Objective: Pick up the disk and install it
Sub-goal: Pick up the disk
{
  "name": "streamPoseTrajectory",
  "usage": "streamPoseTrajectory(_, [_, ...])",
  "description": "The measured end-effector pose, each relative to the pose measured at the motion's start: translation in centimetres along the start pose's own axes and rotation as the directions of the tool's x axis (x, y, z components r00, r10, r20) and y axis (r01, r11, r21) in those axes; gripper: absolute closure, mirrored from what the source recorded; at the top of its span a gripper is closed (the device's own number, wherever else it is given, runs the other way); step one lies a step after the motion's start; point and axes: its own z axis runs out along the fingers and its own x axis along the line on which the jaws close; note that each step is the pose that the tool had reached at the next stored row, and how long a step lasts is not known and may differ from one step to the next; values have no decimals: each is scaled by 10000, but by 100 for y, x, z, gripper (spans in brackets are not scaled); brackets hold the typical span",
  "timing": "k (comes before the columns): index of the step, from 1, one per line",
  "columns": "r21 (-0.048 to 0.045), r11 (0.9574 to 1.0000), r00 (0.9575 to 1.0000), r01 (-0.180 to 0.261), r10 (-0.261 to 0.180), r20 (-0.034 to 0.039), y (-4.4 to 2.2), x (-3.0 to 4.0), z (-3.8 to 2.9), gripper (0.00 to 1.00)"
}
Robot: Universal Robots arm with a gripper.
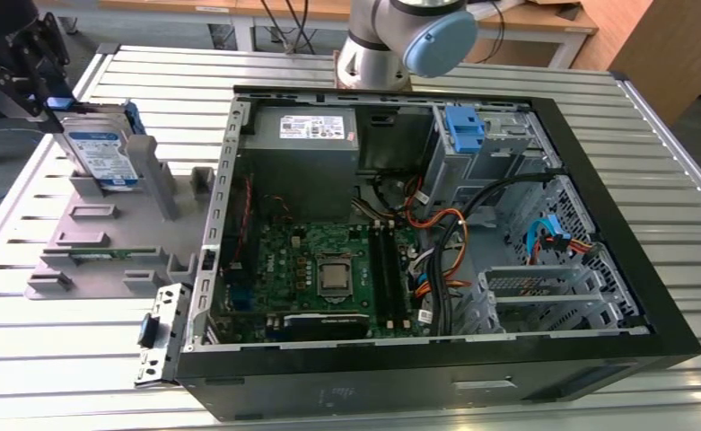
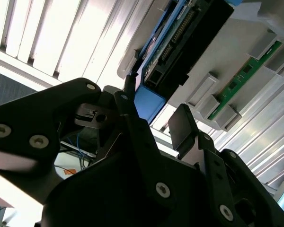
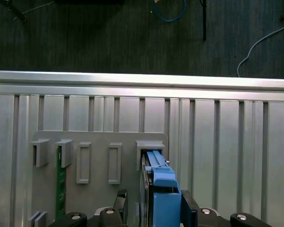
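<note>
The disk (image 1: 101, 153) is held upright on edge in a slot of the grey holder (image 1: 99, 256), near the worktop (image 1: 39, 377) edge at the exterior view's left. Its upper edge and blue rail are straddled by the gripper (image 3: 156, 205). The jaws are spread: one finger is seen against the rail, the other apart from it.

Progress is judged early. The disk is not yet lifted, and installation in the open computer case (image 1: 446, 377) is outstanding.

The worktop is slatted aluminium. A dark floor with a loose blue cable (image 3: 170, 14) is seen beyond its edge.
</note>
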Motion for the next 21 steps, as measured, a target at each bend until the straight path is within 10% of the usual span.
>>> streamPoseTrajectory(21, [-1,10000,10000,-1,1,-7,1,0,8,60])
